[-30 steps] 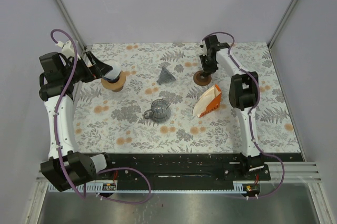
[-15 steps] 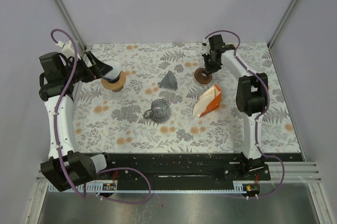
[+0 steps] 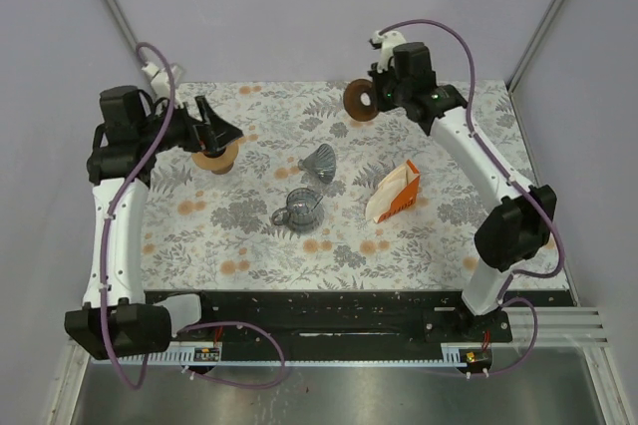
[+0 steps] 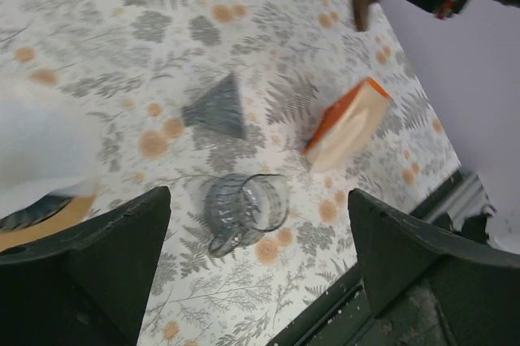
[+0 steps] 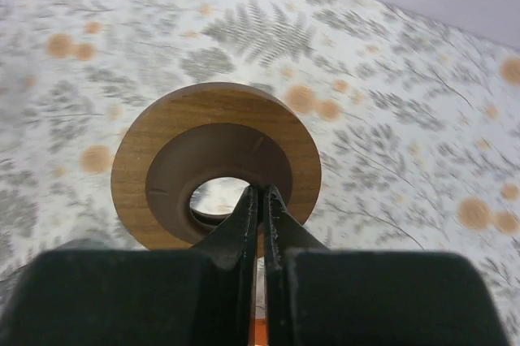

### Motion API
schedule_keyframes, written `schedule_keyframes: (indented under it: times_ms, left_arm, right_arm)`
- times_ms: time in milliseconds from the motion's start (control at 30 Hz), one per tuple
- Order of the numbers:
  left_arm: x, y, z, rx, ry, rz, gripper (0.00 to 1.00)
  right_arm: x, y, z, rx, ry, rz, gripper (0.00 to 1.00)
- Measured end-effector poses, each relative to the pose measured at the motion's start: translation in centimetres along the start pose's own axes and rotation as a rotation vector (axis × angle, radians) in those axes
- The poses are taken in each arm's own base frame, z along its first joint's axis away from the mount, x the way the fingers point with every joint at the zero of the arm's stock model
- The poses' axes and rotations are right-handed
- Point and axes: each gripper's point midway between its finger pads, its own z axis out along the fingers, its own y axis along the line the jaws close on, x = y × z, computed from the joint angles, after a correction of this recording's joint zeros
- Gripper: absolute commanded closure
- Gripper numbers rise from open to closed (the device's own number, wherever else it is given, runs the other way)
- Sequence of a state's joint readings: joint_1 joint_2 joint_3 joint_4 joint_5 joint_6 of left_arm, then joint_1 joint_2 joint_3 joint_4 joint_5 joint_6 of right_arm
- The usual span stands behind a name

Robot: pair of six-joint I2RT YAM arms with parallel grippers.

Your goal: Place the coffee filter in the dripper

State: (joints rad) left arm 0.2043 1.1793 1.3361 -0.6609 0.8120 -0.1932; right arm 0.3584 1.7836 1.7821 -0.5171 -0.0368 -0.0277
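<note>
Grey dripper (image 3: 319,160) sideways, mouth toward right.

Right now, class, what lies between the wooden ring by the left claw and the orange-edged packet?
The gray cone-shaped dripper, tipped on its side, as the top view shows.

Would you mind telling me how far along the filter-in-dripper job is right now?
Done: nothing visible yet; the glass dripper lies on its side. In hand: the right gripper is shut on a wooden ring, off the table; the left gripper is open. Left: taking a filter from the orange filter pack and seating it.
</note>
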Motion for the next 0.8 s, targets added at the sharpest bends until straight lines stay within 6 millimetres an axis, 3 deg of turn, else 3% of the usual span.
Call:
schedule_keyframes:
  times_ms: [167, 233, 300, 367, 533, 633, 800]
  left_arm:
    - [0.4, -8.2, 1.1, 0.195, 0.061, 0.171, 0.05]
    - [0.6, -9.9, 1.4, 0.219, 0.070, 0.202, 0.07]
    - [0.8, -10.1, 1.9, 0.209, 0.077, 0.206, 0.11]
    - [1.0, -9.4, 2.6, 0.176, 0.089, 0.191, 0.14]
    - [1.6, -7.2, 4.1, 0.097, 0.117, 0.147, 0.19]
    - [2.5, -7.0, 4.6, 0.095, 0.141, 0.127, 0.27]
    - [3.7, -7.0, 5.2, 0.111, 0.176, 0.094, 0.53]
  right_arm:
    - [-1.3, 11.6, -2.9, -0.184, -0.091, -0.114, 1.00]
    - [-0.6, 15.7, -4.3, -0.255, -0.104, -0.153, 1.00]
    - [-0.1, 18.2, -5.3, -0.298, -0.108, -0.176, 1.00]
    - [0.2, 19.8, -6.0, -0.327, -0.115, -0.191, 1.00]
    - [0.3, 21.8, -6.9, -0.351, -0.137, -0.207, 1.00]
    - [0.3, 23.0, -7.4, -0.371, -0.150, -0.219, 1.00]
    - [0.3, 24.3, -7.9, -0.396, -0.168, -0.232, 1.00]
